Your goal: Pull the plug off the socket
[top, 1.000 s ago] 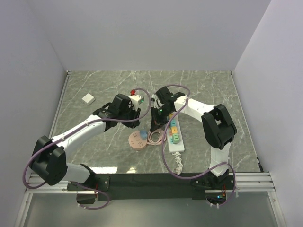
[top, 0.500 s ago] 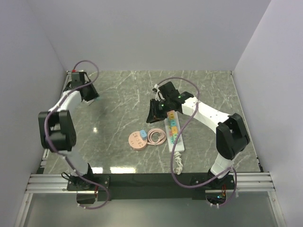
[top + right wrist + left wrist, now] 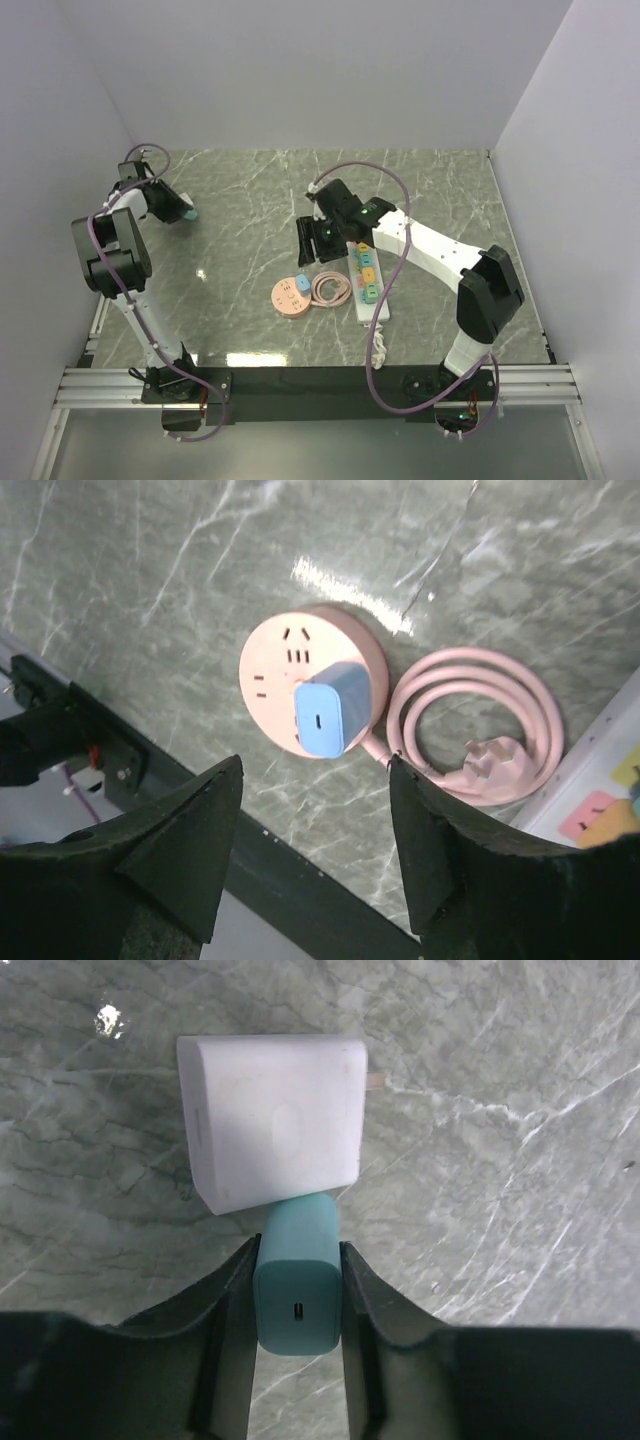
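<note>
The socket [image 3: 367, 280], a long white strip with pastel outlets, lies right of centre; one corner of the socket [image 3: 600, 790] shows in the right wrist view. At the far left, my left gripper [image 3: 180, 212] [image 3: 297, 1250] is shut on a teal plug [image 3: 296, 1280] [image 3: 190, 214], both fingers pressed to its sides, low over the table. The plug's front end touches a white adapter block [image 3: 272, 1120]. My right gripper [image 3: 308, 240] [image 3: 315, 765] hangs open and empty just left of the strip, above a pink round socket [image 3: 310, 695].
The pink round socket [image 3: 291, 296] carries a blue plug [image 3: 328, 715], with its pink cord [image 3: 480, 740] coiled beside it against the strip. The strip's short white cord [image 3: 377, 345] trails toward the near edge. Walls close in on the left, back and right.
My left arm has swung from the table's middle to the far left with the teal plug. My right gripper has opened and risen, still beside the strip.
</note>
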You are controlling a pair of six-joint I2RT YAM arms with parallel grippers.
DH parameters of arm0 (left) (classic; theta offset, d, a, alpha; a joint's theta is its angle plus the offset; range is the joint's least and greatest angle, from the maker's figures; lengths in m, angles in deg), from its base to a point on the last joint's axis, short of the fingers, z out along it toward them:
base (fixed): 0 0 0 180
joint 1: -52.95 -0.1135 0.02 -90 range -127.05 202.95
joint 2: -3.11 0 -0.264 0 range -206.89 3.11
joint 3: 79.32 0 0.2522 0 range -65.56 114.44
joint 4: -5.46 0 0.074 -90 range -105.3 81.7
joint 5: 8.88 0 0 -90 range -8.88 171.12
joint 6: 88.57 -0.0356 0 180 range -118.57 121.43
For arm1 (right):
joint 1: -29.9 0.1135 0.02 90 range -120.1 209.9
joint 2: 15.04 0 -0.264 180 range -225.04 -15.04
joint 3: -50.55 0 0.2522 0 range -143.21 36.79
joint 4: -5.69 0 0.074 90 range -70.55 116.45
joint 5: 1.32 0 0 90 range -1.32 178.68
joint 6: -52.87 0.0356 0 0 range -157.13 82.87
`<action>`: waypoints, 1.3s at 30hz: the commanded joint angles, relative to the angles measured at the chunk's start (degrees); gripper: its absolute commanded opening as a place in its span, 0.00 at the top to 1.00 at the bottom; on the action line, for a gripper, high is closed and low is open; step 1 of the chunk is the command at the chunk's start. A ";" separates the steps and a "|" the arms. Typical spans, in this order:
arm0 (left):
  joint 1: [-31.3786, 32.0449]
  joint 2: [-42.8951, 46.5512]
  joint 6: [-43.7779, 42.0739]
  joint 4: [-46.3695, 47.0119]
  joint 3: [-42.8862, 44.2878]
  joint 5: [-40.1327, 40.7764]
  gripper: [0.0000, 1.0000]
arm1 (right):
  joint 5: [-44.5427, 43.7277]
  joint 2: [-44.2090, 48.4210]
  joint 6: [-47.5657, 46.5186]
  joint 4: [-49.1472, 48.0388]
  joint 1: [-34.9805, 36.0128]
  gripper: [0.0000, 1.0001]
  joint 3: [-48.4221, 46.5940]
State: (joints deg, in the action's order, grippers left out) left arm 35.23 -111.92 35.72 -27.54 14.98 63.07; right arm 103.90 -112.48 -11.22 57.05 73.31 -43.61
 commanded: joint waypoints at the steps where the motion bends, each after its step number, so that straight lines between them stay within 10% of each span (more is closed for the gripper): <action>1: -1.70 -0.73 2.80 2.72 0.07 -4.19 0.62 | -5.27 -1.86 -2.53 1.85 2.45 0.32 -4.93; 8: -2.68 4.79 4.39 3.69 -4.50 -6.21 0.16 | -10.74 -7.14 -5.34 5.11 6.24 0.31 -8.72; 15: -0.40 18.85 1.67 1.23 -14.59 -6.39 0.08 | -16.63 -9.69 -5.61 7.66 9.05 0.29 -9.25; 18: 2.94 25.36 0.96 0.44 -19.69 -7.80 0.23 | -16.28 -11.00 -5.61 6.61 9.75 0.29 -8.63; 23: 11.37 33.53 0.70 3.15 -29.18 -12.27 0.99 | -15.49 -13.38 -4.91 5.29 10.02 0.39 -8.72; 29: 21.92 37.50 5.08 10.27 -38.15 -16.49 0.99 | -15.40 -15.93 -4.12 4.15 10.19 0.61 -7.93; 31: 24.03 38.20 7.54 15.53 -40.53 -19.30 0.99 | -15.84 -15.49 -3.42 3.53 10.11 0.99 -7.75; 39: 32.56 38.56 13.97 25.92 -46.43 -24.24 0.99 | -16.37 -14.34 -1.48 3.09 10.02 1.00 -7.84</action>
State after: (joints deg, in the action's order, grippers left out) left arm 65.15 -74.45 46.80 -9.05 -30.66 42.05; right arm 88.93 -128.51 -14.01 61.73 83.02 -50.32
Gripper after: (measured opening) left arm 0.012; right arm 0.394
